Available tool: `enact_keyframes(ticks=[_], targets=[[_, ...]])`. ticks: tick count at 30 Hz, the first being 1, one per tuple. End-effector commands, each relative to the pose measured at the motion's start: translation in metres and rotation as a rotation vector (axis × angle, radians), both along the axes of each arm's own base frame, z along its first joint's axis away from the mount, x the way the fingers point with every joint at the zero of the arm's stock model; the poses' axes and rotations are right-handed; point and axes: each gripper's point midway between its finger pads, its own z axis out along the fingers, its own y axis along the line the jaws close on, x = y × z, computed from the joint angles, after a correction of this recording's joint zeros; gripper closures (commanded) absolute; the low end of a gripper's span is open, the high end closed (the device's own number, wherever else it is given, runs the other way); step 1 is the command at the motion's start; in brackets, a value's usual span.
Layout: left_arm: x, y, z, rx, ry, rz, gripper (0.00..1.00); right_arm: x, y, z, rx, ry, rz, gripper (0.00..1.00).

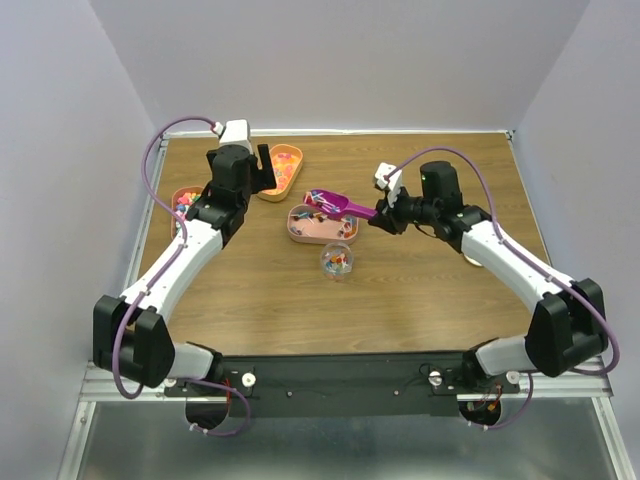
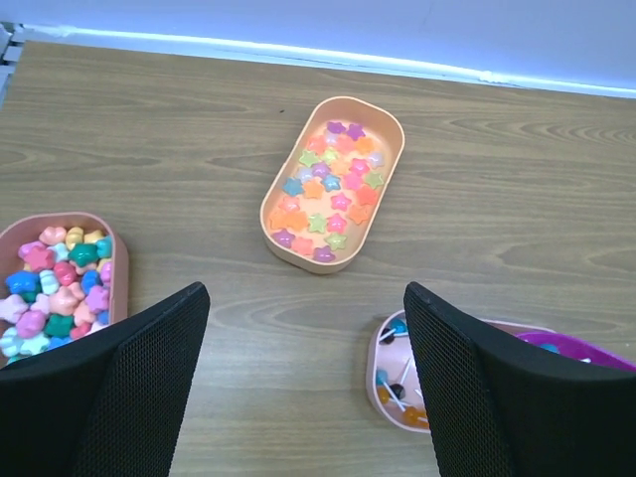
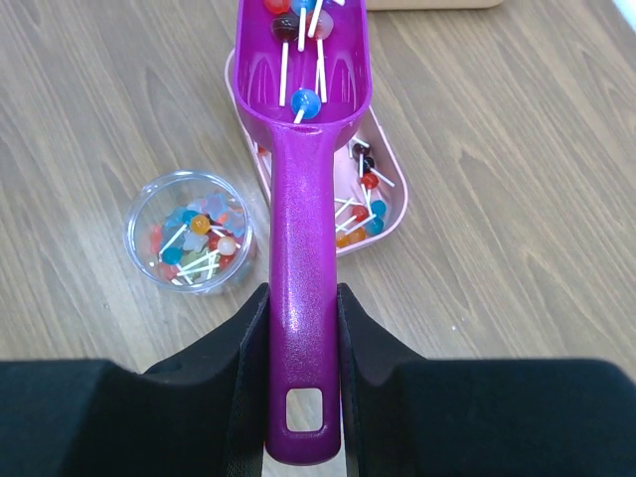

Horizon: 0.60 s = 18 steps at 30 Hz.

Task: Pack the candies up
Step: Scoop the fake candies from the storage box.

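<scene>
Clearly, the candies (image 3: 304, 99) are tiny lollipops: round bead-like heads in blue, red, orange, yellow and dark, each on a thin white stick. They sit in three places. A few lie in the bowl of the magenta scoop (image 3: 298, 248), more lie scattered in the middle tray (image 3: 401, 199) beneath that bowl, and the rest fill the bottom of a clear round cup (image 3: 189, 231) standing on the table (image 1: 430, 290) just beside the tray, on its near side.

The right gripper (image 3: 300, 318) is clamped on the scoop's handle, one finger pressed against each side, with the bowl held over the middle tray.

The right wrist view shows the sticks and the single heads most clearly. From the top camera the candies are no more than coloured specks.

The left wrist view shows what that one misses. A far tray (image 2: 268, 214) holds one layer of small pastel star shapes (image 2: 333, 184), and a left tray (image 2: 121, 273) is heaped with chunkier ones. The left gripper (image 2: 306, 298) hangs above bare wood between these trays, its fingers wide apart and holding nothing. The top view places it well apart from the right gripper.
</scene>
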Motion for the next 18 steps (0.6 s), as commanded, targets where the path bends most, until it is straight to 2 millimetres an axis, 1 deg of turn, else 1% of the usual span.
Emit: enact_keyframes(ticks=[1,2,3,4,5,7,9,10,13,16,18], targets=[[-0.015,0.021,0.013,0.027,-0.045,0.068,0.13,-0.007,-0.01,0.016,0.025,-0.008,-0.072,0.99],[-0.019,0.023,0.02,0.027,-0.062,0.071,0.13,-0.008,-0.013,0.015,0.019,-0.012,-0.081,0.99],[-0.022,0.027,0.02,0.033,-0.066,0.083,0.13,-0.011,-0.015,0.022,0.024,-0.031,-0.088,0.99],[-0.025,0.029,0.017,0.037,-0.062,0.089,0.13,-0.011,-0.018,0.023,0.019,-0.039,-0.106,0.99],[-0.029,0.032,0.023,0.033,-0.08,0.098,0.13,-0.013,-0.02,0.023,0.018,-0.04,-0.112,0.99],[-0.033,0.038,0.024,0.044,-0.091,0.116,0.13,-0.015,-0.024,0.029,0.022,-0.054,-0.138,0.99],[-0.039,0.044,0.022,0.049,-0.094,0.137,0.12,-0.019,-0.026,0.029,0.025,-0.051,-0.147,0.99],[-0.041,0.046,0.021,0.052,-0.094,0.141,0.12,-0.021,-0.027,0.033,0.028,-0.061,-0.156,0.99],[-0.047,0.051,0.019,0.058,-0.101,0.156,0.12,-0.029,-0.028,0.031,0.026,-0.037,-0.167,0.99],[-0.053,0.058,0.017,0.066,-0.114,0.178,0.12,-0.043,-0.028,0.026,0.024,-0.003,-0.162,0.99],[-0.056,0.062,0.019,0.071,-0.126,0.197,0.12,-0.052,-0.029,0.028,0.035,0.014,-0.165,0.99]])
